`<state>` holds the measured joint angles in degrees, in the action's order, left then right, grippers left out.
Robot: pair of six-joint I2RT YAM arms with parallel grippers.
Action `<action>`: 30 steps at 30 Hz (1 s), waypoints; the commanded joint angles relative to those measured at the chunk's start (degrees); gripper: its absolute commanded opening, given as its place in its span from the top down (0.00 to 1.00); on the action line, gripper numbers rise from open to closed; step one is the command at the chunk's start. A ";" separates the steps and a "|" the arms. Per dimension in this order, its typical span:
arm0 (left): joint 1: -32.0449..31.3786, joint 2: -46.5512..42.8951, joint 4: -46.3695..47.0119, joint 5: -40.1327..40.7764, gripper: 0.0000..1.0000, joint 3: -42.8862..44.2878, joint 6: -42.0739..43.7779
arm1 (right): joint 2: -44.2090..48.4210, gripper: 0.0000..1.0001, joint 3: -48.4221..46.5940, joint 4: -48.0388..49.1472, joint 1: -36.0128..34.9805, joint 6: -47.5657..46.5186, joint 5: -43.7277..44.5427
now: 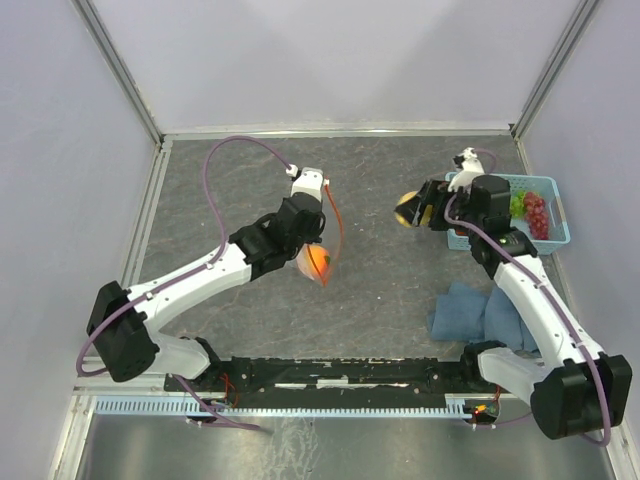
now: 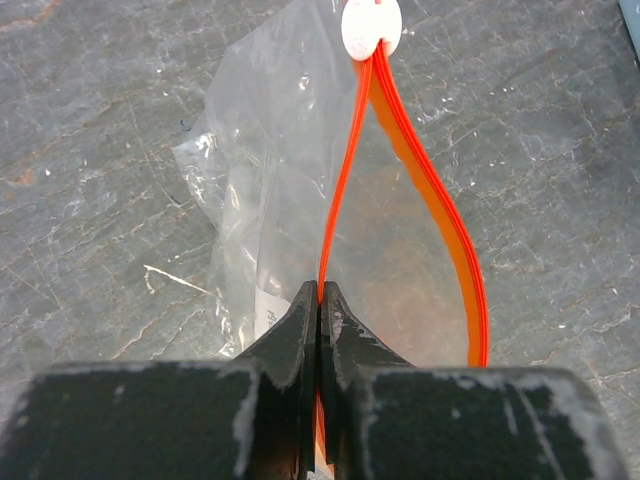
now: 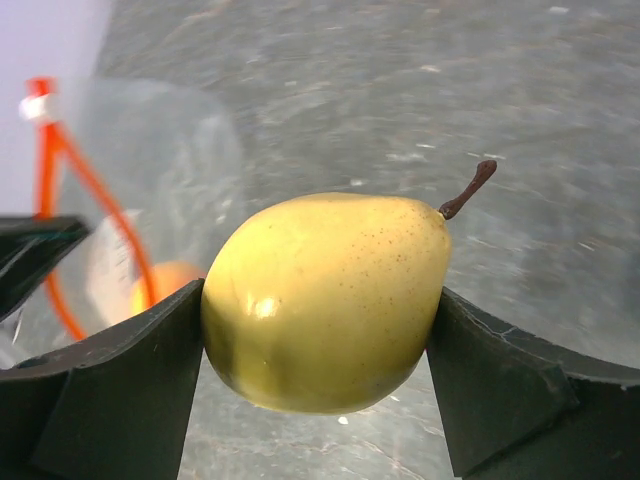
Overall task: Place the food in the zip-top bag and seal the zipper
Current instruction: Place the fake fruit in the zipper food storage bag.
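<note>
Grey stone-patterned tabletop [image 1: 400,300] fills the cell, bounded by pale lavender walls and an aluminium frame. Left gripper [image 2: 320,300]: jaws pressed together, clamped on one lip of the thin red-orange zipper strip [image 2: 440,200] of the small clear crinkly plastic zip-top bag [image 2: 265,180]. Because only one lip is gripped, the free lip bows outward. The two lips form a loop that meets at the white slider tab [image 2: 371,28], at 12 o'clock in the left wrist view. This grip is judged to serve as a fixture that presents an open mouth for loading. The bag sits left of centre in the top view, with a round orange fruit [image 1: 318,262] already inside. Whether its lower end rests on the table cannot be told. Right gripper [image 3: 320,330]: jaws clamped on both flanks of a yellow pear-shaped fruit with a brown stem [image 3: 330,260], the stem pointing to 2 o'clock in the right wrist view. The fruit is held clear of the surface, with the bag at its 9 o'clock and bare table between them. The step in hand is judged to be transfer toward the mouth. A light-blue mesh basket [image 1: 552,185] at the table's 2 o'clock holds green grapes [image 1: 517,205] and red grapes [image 1: 537,213], not yet bagged. A folded blue cloth [image 1: 480,312] lies at 4 o'clock. The zipper is not yet sealed. Caution: the fruit looks broad against the loop and may catch the free lip.
</note>
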<state>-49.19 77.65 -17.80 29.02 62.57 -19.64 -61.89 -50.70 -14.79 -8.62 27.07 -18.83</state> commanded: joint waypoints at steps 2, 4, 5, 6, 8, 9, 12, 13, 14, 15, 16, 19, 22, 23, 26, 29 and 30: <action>0.32 0.95 1.12 -1.60 0.97 3.44 1.97 | 1.82 0.41 1.80 10.93 -7.94 -1.62 -8.92; 0.32 0.95 0.95 -1.65 0.97 3.60 1.97 | 1.39 0.41 1.96 13.54 -11.86 -1.90 -11.21; 0.28 0.88 0.86 -1.74 0.97 3.69 1.92 | 1.01 0.41 1.85 14.12 -13.66 -2.31 -12.04; 0.29 0.86 0.78 -1.89 0.97 3.82 1.96 | 0.41 0.41 1.55 14.59 -15.43 -2.82 -12.93; 0.39 0.69 0.69 -2.60 0.97 4.01 1.97 | -0.92 0.41 1.38 15.88 -18.69 -3.57 -14.40; 0.35 0.60 0.72 -2.97 0.97 4.12 1.95 | -1.58 0.41 1.53 17.14 -20.03 -3.61 -14.93; 0.32 0.34 0.84 -3.64 0.97 3.92 1.92 | -3.84 0.41 2.16 20.94 -23.97 -3.36 -16.09; 0.33 0.27 0.84 -3.69 0.97 3.89 1.98 | -4.57 0.41 2.18 21.77 -25.09 -3.45 -16.43; 0.35 0.19 0.80 -3.84 0.97 3.81 1.97 | -5.36 0.41 2.08 22.36 -26.05 -3.67 -16.52; 0.31 0.07 0.76 -4.04 0.97 3.84 1.98 | -6.22 0.41 1.91 22.58 -26.82 -4.13 -16.46; 0.34 -0.09 0.68 -4.32 0.97 3.71 1.96 | -7.09 0.41 1.80 22.84 -27.43 -4.44 -16.24; 0.37 -0.87 0.77 -5.36 0.97 3.41 1.89 | -9.30 0.41 1.95 23.24 -27.85 -4.78 -14.26; 0.28 -1.50 0.93 -7.16 0.97 3.14 1.55 | -10.97 0.41 2.63 24.20 -27.86 -5.10 -13.03; 0.38 -1.67 0.97 -7.80 0.97 3.05 1.48 | -11.65 0.41 2.75 24.81 -27.85 -5.11 -13.06; 0.24 -2.18 1.19 -9.78 0.97 2.75 1.28 | -13.94 0.42 3.22 26.34 -27.85 -5.01 -12.99; 0.29 -2.92 1.15 -11.39 0.97 2.66 1.18 | -15.25 0.42 4.26 27.50 -27.90 -6.06 -11.01; 0.26 -3.21 1.19 -11.84 0.97 2.57 1.25 | -15.48 0.42 4.63 27.81 -27.92 -6.89 -10.19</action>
<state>-48.73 77.49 -18.94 20.29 63.96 -18.98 -76.60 -47.24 7.70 -36.27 22.61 -31.44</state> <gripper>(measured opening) 0.043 0.877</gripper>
